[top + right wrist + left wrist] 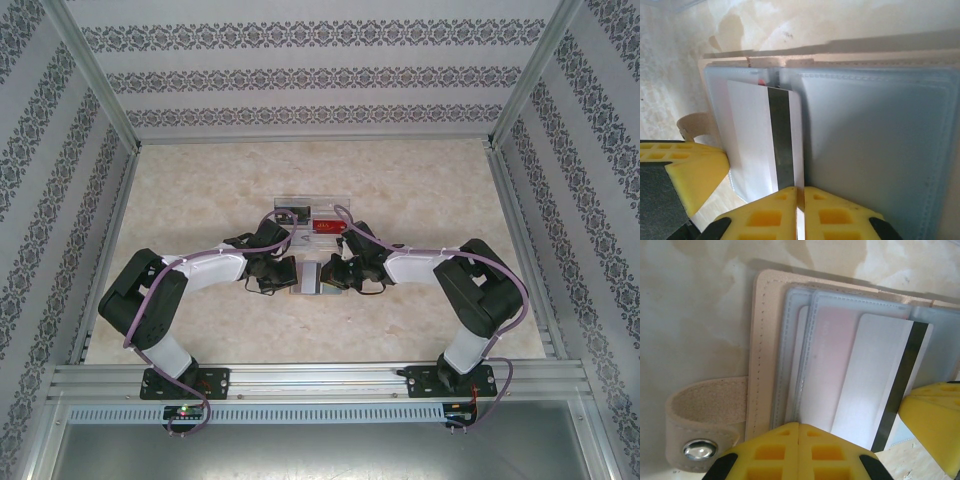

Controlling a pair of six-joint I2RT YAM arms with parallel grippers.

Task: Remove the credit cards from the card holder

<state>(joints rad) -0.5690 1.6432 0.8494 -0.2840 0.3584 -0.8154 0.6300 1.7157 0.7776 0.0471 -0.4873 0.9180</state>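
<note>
The card holder (311,279) is a tan booklet (762,340) of clear plastic sleeves (875,150), lying open on the table between both arms. A white credit card with a dark magnetic stripe (875,385) sticks partway out of one sleeve. My right gripper (801,190) is slightly open at that card's (752,140) near edge. My left gripper (799,425) is shut on the edge of a neighbouring sleeve that has a pale card inside. In the top view the two grippers, left (292,275) and right (331,275), almost touch over the holder.
A clear plastic box (310,213) stands just behind the holder with a red card and a dark card in it. The holder's tan strap with a metal snap (700,440) curls off its left side. Patterned walls enclose the marbled table (200,200).
</note>
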